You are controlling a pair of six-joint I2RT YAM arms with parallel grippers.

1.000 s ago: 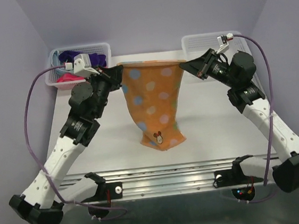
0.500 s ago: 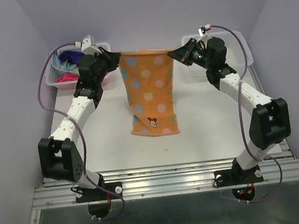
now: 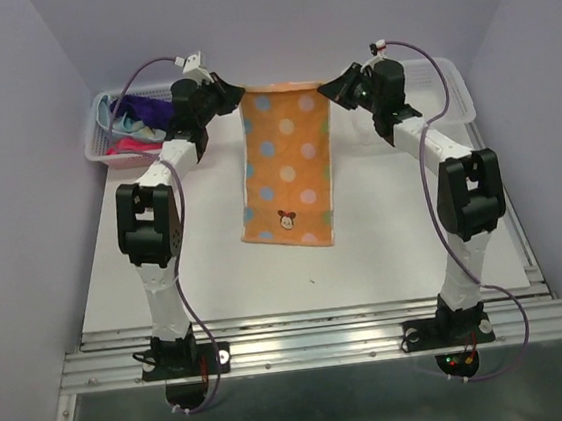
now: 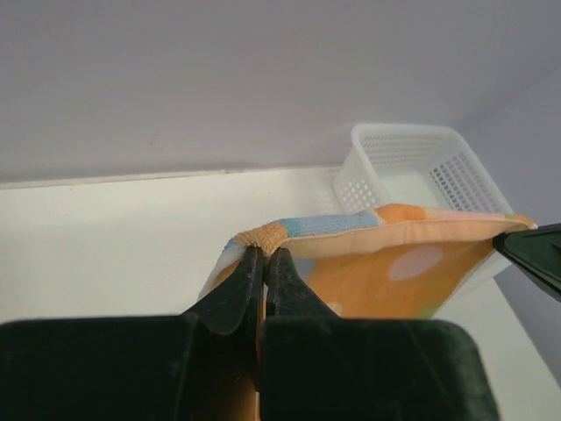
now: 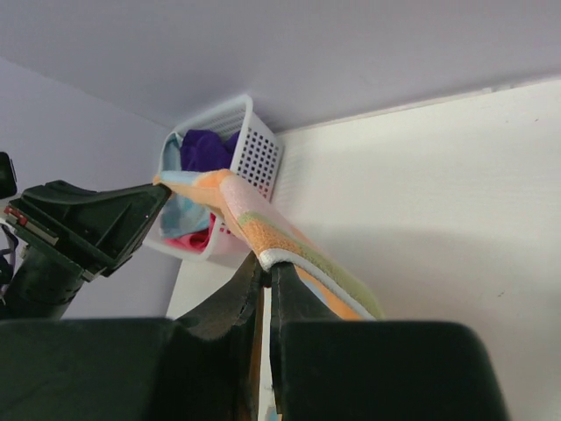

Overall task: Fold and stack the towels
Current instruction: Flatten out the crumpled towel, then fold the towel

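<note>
Spotted towel (image 3: 286, 165) is stretched btwn the two arms. The left fingers (image 3: 232, 97) are clamped on its top-left corner and the right fingers (image 3: 330, 87) on its top-right corner. Both wrist views show each pair pinched tight on the hem w/ no gap.

The top edge is held up off the surface (image 3: 218, 277) at 12 o'clock, close to the back wall. The cloth runs down toward 6, and the bottom hem w/ the small cartoon face rests about mid-surface.

Change over the last sec:
- Both arms came down from a higher pose and reached further toward 12, taking the top edge w/ them.
- The towel was funnel-shaped w/ a bunched bottom; now it's a clean rectangle, sides approx parallel.
- The bottom hem slid a bit toward 12.
- Grip is the same on both corners.

Meaning for the task: this looks like the spread-out step, pulling the cloth flat before the 1st fold. Prob. next is lowering the top edge, either flat onto the surface or back toward 6 over the hem. Nothing is folded or stacked yet.

The purple towel (image 3: 145, 111) and pink towel (image 3: 136, 142) lie in the left basket (image 3: 97, 149) at 10 o'clock. The right basket (image 3: 454, 87) sits at 2 o'clock, just past the right fingers.
</note>
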